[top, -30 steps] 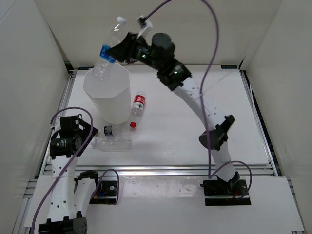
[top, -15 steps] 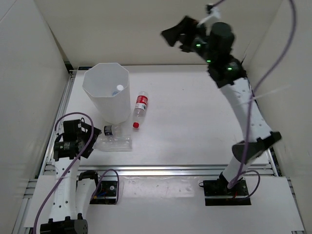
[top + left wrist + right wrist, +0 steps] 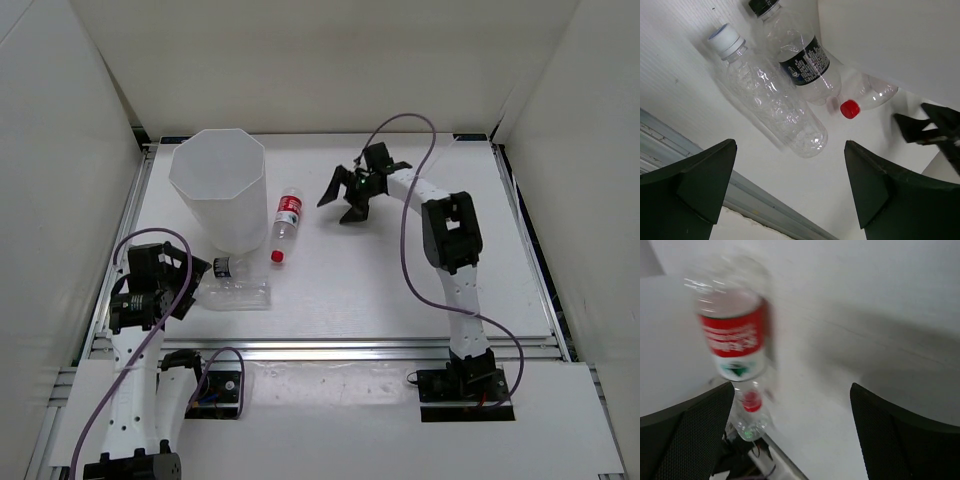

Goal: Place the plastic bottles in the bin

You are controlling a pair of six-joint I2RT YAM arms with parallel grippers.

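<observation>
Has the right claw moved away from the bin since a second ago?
Yes. From above the bin, the right claw has swung right and down toward the table. It is now open, just right of the red-labelled bottle.

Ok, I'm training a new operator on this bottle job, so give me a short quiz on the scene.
1. True or false: the red-capped bottle lies on the table beside the bin.
2. How many bottles lie outside the bin? A two, B three, C five.
3. Fill in: the jaws of the left gripper and the right gripper are ___.
Key: 1 true; 2 B (red-capped, black-capped, crushed); 3 open.
</observation>
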